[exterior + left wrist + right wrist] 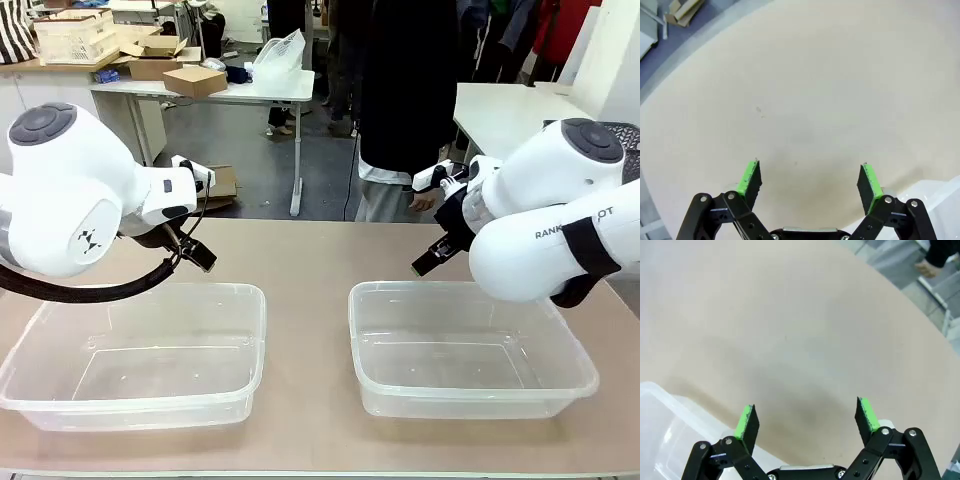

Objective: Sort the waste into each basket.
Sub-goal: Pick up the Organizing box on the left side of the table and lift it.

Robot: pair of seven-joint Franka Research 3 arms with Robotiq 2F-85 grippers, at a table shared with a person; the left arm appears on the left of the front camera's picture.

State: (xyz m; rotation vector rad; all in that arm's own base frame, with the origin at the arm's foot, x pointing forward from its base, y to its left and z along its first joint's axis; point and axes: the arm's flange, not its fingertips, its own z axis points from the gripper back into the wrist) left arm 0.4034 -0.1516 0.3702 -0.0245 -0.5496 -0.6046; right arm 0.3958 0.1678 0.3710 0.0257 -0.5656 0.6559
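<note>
We are holding our left hand above the left half of the tabletop. It is hanging over the bare surface just past the far rim of the left tub. Its jaws are standing wide apart and gripping nothing. In the left wrist view the left pads are facing each other across plain tabletop, and a corner of that tub is showing at the lower right edge.

We are holding our right hand above the right half of the tabletop, just past the far rim of the right tub. Its jaws are spread wide too, with nothing between them. In the right wrist view the right pads are framing bare tabletop, and the tub's clear rim is showing at the lower left.

Both tubs are sitting upright on the near half of the tabletop, one on each side of the middle. They are well apart, with a strip of bare surface lying between them. Through their clear walls the tabletop is showing.

A person in a dark top is standing at the far edge of the tabletop, right of its middle.
</note>
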